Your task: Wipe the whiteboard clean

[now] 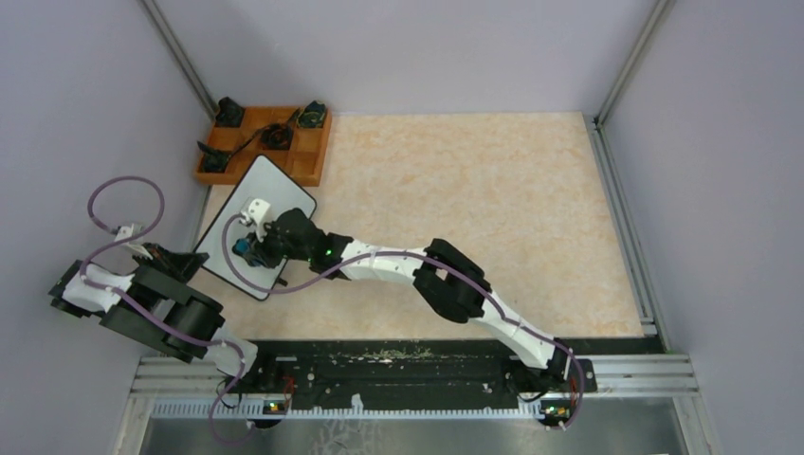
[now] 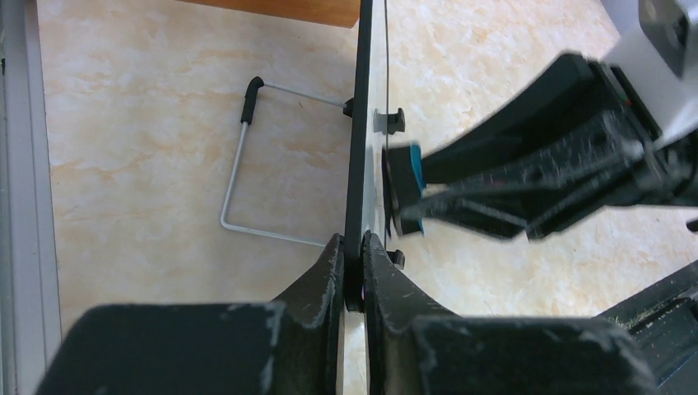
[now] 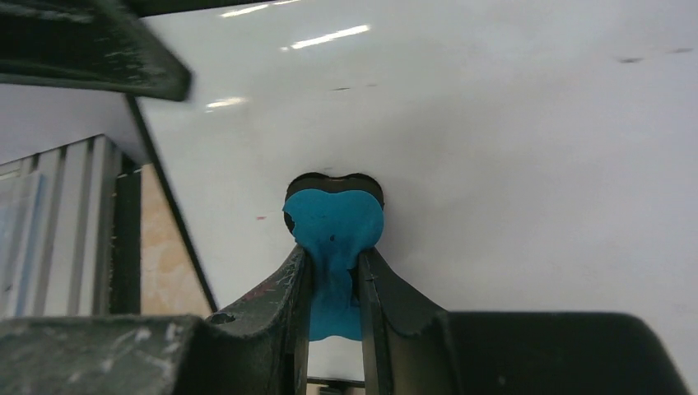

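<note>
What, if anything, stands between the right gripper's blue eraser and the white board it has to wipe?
Nothing visible does. The right gripper holds the small blue eraser pad against the flat white rectangular whiteboard. The left gripper clamps the board's edge, off to the side.

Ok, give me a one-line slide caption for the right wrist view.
Right pincer holds a blue eraser against the nearly clean whiteboard.

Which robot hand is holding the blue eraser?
The right gripper: it squeezes the blue eraser against the whiteboard. The left gripper only pinches the whiteboard's edge.
</note>
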